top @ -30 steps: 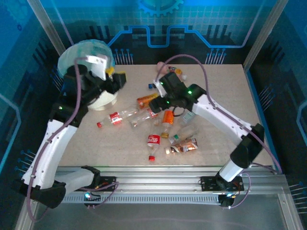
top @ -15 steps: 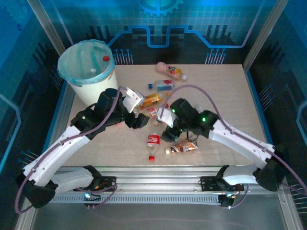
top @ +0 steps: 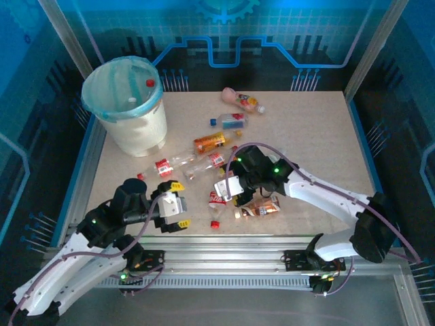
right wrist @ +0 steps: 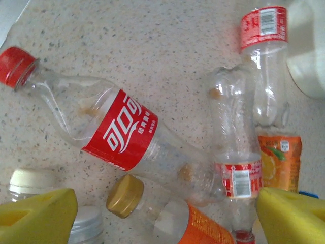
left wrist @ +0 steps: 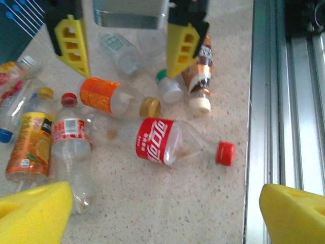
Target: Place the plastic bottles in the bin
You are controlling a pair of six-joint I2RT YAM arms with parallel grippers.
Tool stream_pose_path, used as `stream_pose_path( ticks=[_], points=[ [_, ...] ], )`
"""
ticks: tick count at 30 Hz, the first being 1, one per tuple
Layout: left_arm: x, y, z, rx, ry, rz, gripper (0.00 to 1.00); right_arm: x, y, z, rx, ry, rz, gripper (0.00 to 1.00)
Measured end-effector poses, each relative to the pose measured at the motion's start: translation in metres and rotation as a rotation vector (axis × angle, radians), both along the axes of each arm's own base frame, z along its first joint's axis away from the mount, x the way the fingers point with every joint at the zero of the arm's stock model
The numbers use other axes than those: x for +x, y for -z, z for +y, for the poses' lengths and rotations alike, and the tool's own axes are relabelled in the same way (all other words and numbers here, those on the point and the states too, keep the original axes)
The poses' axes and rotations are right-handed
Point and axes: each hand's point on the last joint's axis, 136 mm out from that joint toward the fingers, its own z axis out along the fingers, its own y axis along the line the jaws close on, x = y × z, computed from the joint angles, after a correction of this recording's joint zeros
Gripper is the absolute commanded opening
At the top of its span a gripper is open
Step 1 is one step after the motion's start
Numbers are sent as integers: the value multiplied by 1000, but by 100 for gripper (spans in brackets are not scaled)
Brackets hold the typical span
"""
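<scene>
The bin point(top: 145, 129) stands at the back left, with bottle caps showing inside. Plastic bottles lie scattered mid-table. A red-labelled cola bottle point(top: 217, 197) point(left wrist: 157, 142) point(right wrist: 122, 129) lies between both grippers. My left gripper point(top: 180, 204) point(left wrist: 162, 213) is open and empty near the front edge, left of that bottle. My right gripper point(top: 226, 187) point(right wrist: 162, 218) hangs open over the cluster, above an orange-labelled bottle with a gold cap point(right wrist: 124, 195) point(left wrist: 104, 95). A pink bottle point(top: 234, 98) lies at the back.
A metal rail point(left wrist: 284, 101) runs along the table's front edge, just beside my left gripper. An orange juice bottle point(top: 209, 142) and a clear red-labelled one point(top: 166, 166) lie between the cluster and the bin. Blue walls enclose the table.
My left arm swung from over the bin down to the front edge, and its jaws opened. My right gripper came forward from the back bottles to the middle cluster and opened wider.
</scene>
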Motion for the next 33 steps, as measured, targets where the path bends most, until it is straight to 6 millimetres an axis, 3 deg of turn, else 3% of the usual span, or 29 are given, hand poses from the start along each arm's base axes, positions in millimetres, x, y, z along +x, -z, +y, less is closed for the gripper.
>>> stream_pose_path(
  ticks=[7, 13, 21, 29, 33],
  points=[
    [-6, 16, 7, 22, 21, -60, 96, 20, 9, 22, -104, -111, -42, 90],
    [-2, 30, 9, 46, 9, -74, 99, 30, 31, 25, -190, -133, -23, 90],
    [6, 25, 6, 34, -8, -98, 99, 31, 69, 30, -309, -174, 47, 91],
    [28, 25, 19, 44, -140, -137, 99, 35, 83, 47, -339, -193, 110, 88],
    [44, 16, 30, 19, -248, -163, 99, 36, 89, 58, -340, -183, 173, 85]
  ],
)
